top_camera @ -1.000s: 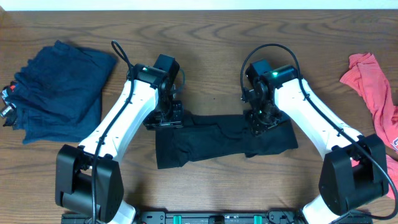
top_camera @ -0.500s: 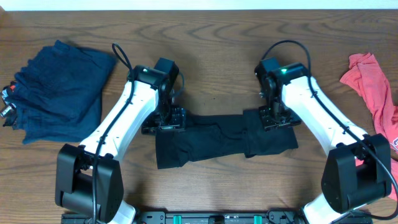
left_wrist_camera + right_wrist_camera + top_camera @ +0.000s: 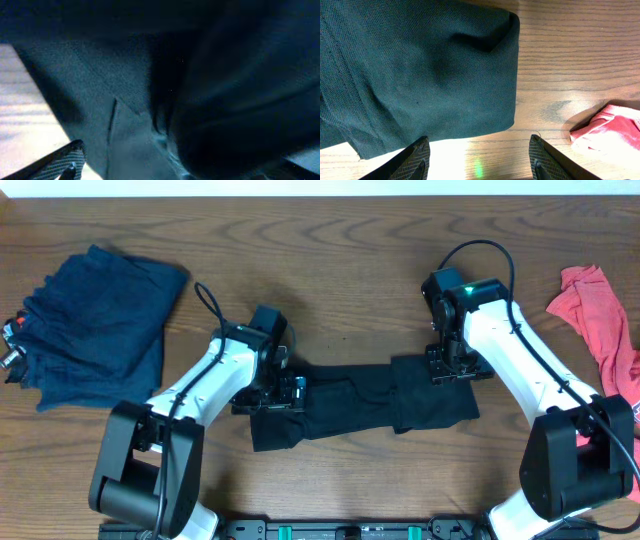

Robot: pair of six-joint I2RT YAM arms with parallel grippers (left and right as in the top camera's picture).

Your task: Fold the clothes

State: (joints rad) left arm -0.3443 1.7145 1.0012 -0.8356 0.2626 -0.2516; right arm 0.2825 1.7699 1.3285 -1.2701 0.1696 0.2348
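1. A black garment [image 3: 360, 402], folded into a long band, lies mid-counter [image 3: 340, 290].
2. The right fingers [image 3: 417, 159] are part open above its right end, holding nothing.
3. The left fingers [image 3: 60, 162] sit close against its left end; they are spread wide.
4. Blue clothes [image 3: 95, 325] lie far left, a red garment [image 3: 600, 320] far right.

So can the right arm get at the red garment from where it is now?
Probably yes: only bare table lies between the part-open right gripper and the red garment.
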